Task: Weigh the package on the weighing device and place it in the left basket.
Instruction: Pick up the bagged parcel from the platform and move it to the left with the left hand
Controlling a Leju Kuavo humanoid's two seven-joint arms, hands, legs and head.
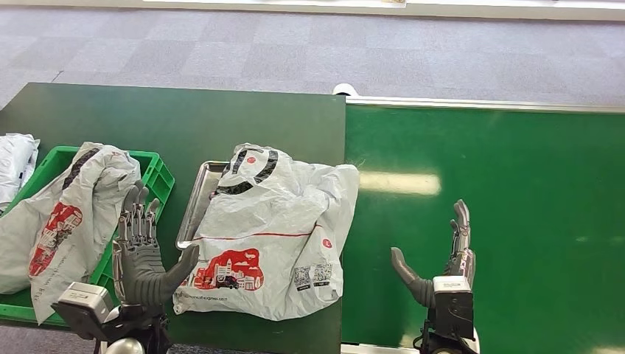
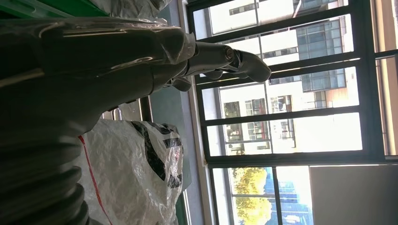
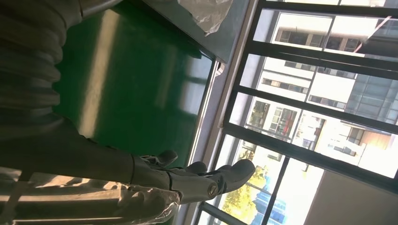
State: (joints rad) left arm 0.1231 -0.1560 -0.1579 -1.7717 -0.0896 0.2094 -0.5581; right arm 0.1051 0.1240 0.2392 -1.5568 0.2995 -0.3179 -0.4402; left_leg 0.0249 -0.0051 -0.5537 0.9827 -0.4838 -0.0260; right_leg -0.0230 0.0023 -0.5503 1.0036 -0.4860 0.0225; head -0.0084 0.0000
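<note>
Dark green desk (image 1: 184,118), green basket (image 1: 158,177) at 9 o'clock, metal weighing tray (image 1: 193,203) at centre, white bag (image 1: 16,158) at the left edge, bright green belt (image 1: 501,192) at 3 o'clock.

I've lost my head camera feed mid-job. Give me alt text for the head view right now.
A grey printed package lies on the metal weighing tray on the dark table, with the left robot hand open beside it. A green basket at left holds another grey package. The right robot hand is open over the green conveyor.
</note>
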